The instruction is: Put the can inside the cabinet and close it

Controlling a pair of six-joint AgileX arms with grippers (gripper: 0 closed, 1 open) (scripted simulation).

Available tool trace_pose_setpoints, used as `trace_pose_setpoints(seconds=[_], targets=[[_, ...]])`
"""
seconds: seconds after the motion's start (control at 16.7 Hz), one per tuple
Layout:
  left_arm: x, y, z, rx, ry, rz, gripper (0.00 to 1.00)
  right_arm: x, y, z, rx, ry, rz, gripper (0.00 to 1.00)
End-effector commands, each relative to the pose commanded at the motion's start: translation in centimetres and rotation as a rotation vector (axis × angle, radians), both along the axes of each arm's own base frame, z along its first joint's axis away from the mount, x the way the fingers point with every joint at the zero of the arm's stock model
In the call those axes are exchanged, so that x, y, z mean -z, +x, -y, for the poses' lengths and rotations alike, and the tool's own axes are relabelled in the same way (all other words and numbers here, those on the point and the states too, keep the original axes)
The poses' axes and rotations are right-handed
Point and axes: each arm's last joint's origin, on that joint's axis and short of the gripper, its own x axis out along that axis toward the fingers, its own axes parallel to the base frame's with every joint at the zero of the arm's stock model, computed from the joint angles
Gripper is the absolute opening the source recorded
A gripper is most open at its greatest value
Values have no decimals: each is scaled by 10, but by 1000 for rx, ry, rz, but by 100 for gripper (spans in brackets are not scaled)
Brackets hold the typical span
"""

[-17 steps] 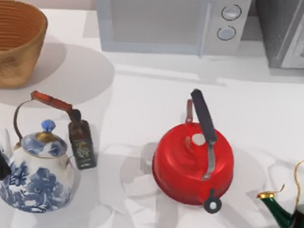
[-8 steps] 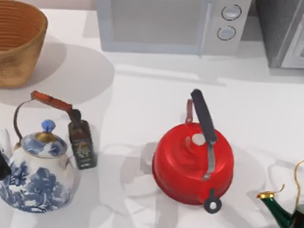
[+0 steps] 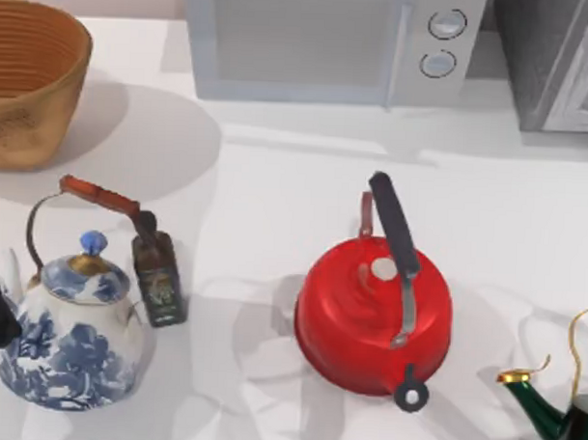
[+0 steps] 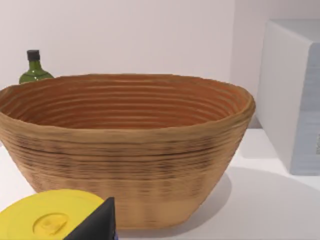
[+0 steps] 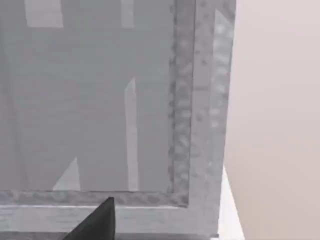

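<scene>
Nothing has moved; right pincer [image 5: 100, 222] faces the cabinet [image 5: 125, 100] door

white table [image 3: 276, 181] w/ kettles, basket [image 3: 29, 76]

1. A kitchen-like setting, rendered in simulation: a plain white table [image 3: 276, 181] against a pale wall, laid out like a counter.
2. A white microwave [image 3: 329, 43] with two round knobs stands at the far edge, centre.
3. A dark grey speckled cabinet [image 3: 556, 60] with a pale framed door sits at the far right corner.
4. A woven basket [image 3: 33, 81] stands far left.
5. Three kettles line the near side: blue-and-white kettle [image 3: 73, 333] on the left, red kettle [image 3: 373, 314] in the middle, dark green kettle [image 3: 567, 418] at the right edge.
6. A dark brown labelled bottle [image 3: 157, 273] stands just beside the blue-and-white kettle.
7. A green glass bottle [image 4: 34, 67] stands behind the basket.
</scene>
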Motion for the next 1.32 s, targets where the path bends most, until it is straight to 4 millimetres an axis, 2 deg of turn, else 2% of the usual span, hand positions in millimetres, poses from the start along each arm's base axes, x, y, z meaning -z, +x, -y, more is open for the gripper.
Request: trace_pose_setpoints(seconds=[0.18, 0.3, 0.42, 0.54, 0.66, 0.84, 1.02, 1.32], targets=[[0, 0, 0, 0, 0, 0, 100, -46, 12, 28, 3, 13, -8, 100], [0, 0, 0, 0, 0, 0, 100, -86, 17, 41, 5, 33, -19, 100], [0, 0, 0, 0, 0, 0, 100, -133, 19, 46, 6, 52, -29, 100], [0, 0, 0, 0, 0, 0, 100, -181, 17, 38, 6, 63, -33, 100], [0, 0, 0, 0, 0, 0, 100, -227, 10, 23, 5, 61, -31, 100], [0, 0, 0, 0, 0, 0, 100, -281, -3, -8, 4, 38, -17, 100], [0, 0, 0, 0, 0, 0, 100, -310, -14, -32, 3, 10, 0, 100], [0, 0, 0, 0, 0, 0, 100, -315, -16, -36, 2, 6, 2, 100]])
